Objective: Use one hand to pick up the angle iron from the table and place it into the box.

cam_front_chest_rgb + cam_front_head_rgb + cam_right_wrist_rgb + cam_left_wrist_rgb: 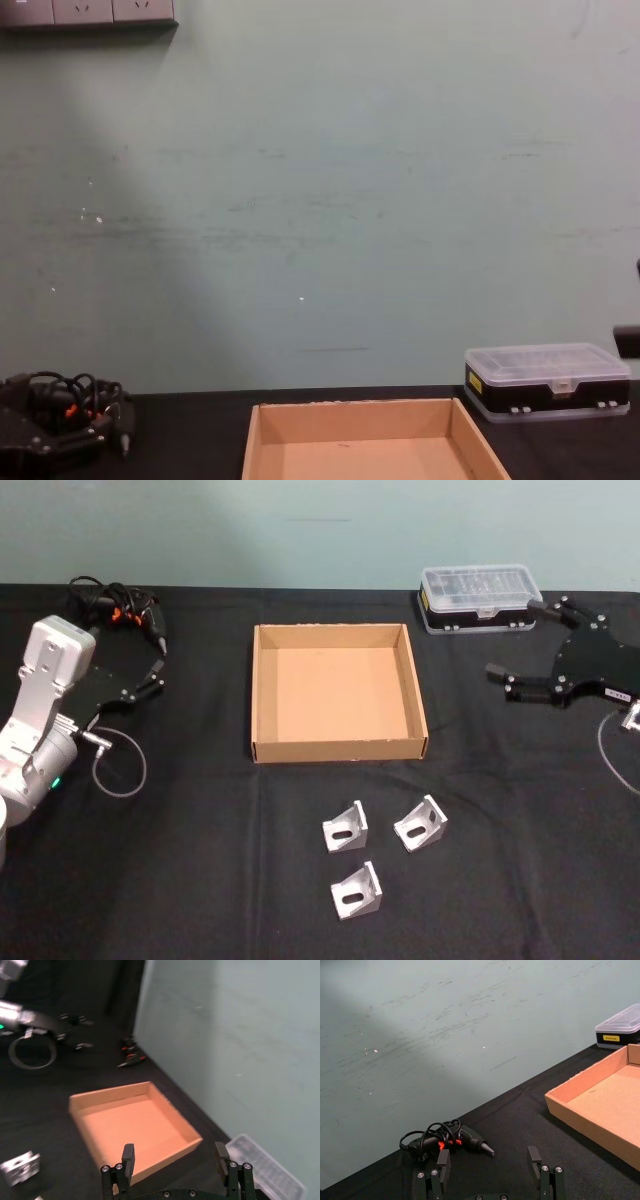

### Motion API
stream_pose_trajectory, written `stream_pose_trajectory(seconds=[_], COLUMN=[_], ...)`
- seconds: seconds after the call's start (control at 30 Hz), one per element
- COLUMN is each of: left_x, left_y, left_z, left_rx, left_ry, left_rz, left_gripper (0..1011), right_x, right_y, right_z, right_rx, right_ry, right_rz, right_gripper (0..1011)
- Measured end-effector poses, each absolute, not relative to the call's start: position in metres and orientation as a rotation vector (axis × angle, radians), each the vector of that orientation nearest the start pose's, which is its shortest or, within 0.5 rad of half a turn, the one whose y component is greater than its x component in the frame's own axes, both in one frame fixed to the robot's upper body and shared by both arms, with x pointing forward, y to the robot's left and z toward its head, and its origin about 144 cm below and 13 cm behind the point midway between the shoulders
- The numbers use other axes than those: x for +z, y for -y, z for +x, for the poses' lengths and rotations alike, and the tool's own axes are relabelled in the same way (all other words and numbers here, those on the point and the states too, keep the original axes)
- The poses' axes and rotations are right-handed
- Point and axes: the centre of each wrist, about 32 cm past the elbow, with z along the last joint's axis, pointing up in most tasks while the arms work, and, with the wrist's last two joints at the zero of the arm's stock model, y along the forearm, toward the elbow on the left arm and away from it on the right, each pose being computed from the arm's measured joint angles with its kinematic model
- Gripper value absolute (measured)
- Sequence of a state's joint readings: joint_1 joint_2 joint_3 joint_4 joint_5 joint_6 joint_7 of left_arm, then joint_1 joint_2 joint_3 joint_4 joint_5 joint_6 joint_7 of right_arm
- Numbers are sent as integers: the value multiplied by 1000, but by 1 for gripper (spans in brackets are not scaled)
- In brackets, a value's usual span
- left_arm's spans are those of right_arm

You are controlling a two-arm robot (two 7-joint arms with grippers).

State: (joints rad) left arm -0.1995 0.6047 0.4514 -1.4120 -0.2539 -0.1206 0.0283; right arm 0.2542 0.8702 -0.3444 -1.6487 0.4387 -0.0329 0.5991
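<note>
Jaws apart on left gripper (pixel 489 1167) and right gripper (pixel 174 1159), we should squarely straddle the angle iron (pixel 421 822) nearest the right jaws.

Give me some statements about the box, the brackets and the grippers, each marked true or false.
The box is empty. True.
Three brackets lie on the table, nearer the robot than the box. True.
The right gripper holds a bracket. False: its fingers are open and empty.
The clear-lidded case sits inside the box. False: it stands on the table beyond its far right corner.
The left gripper is open, over the table's left side. True.
</note>
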Motion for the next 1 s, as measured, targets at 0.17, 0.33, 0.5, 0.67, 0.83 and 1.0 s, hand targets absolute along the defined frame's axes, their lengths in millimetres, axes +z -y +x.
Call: stream_pose_trajectory(seconds=[0.17, 0.33, 0.5, 0.67, 0.83, 1.0], left_x=[1140, 1140, 1140, 1140, 1140, 1140], left_y=[-310, -310, -310, -310, -310, -310], left_z=[489, 489, 489, 489, 489, 489], left_rx=[1248, 1248, 1248, 1248, 1248, 1248], left_ry=[285, 285, 285, 285, 285, 285], left_rz=[304, 304, 304, 304, 304, 304], left_gripper=[1000, 1000, 1000, 1000, 1000, 1000], right_x=[1271, 1273, 1271, 1267, 1264, 1260], right_y=[368, 367, 364, 359, 355, 351], right_z=[503, 514, 523, 533, 540, 547], right_rx=[-586, -488, -402, -310, -244, -191], right_ry=[314, 295, 275, 246, 223, 199], right_rz=[-377, -415, -447, -482, -509, -529], right_gripper=[1004, 1004, 1004, 1004, 1004, 1004])
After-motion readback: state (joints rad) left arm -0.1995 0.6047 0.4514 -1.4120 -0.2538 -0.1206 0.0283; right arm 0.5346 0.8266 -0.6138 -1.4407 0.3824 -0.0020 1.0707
